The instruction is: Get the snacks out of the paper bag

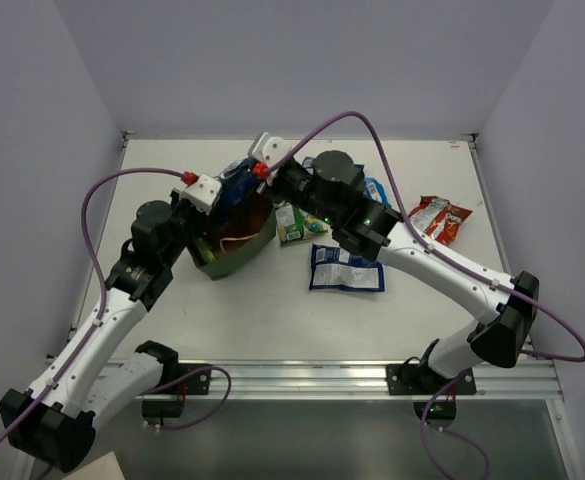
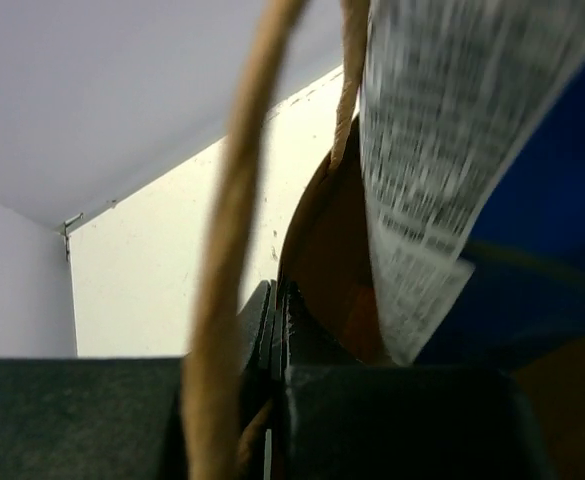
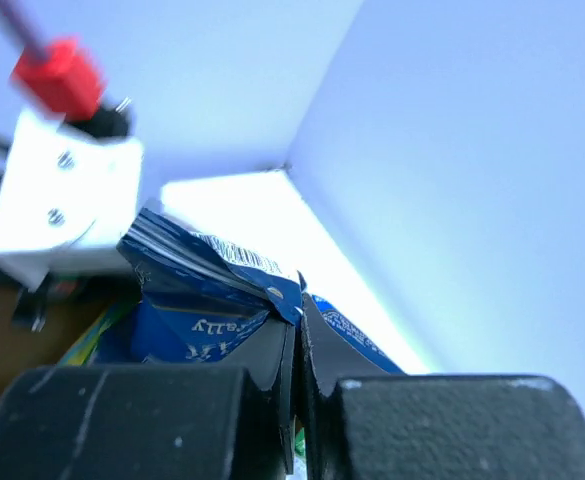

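Note:
The dark green paper bag [image 1: 240, 243] stands open left of centre, its brown inside [image 2: 330, 262] showing. My left gripper [image 1: 208, 213] is shut on the bag's rim [image 2: 277, 300], and a tan loop handle [image 2: 224, 300] hangs in front of it. My right gripper [image 1: 250, 183] is shut on a blue-and-white packet [image 3: 207, 300] and holds it just above the bag's mouth [image 1: 236, 187]. The packet's printed back [image 2: 432, 150] hangs close to the left wrist camera. A green packet [image 1: 293, 222], a blue-and-white packet [image 1: 345, 268] and the red-orange chip bag [image 1: 440, 218] lie on the table.
Another blue packet [image 1: 376, 190] lies partly under the right arm, and part of the held packet shows behind the right finger [image 3: 357, 338]. The white table [image 1: 272, 310] is walled at the back and both sides. Purple cables loop above both arms.

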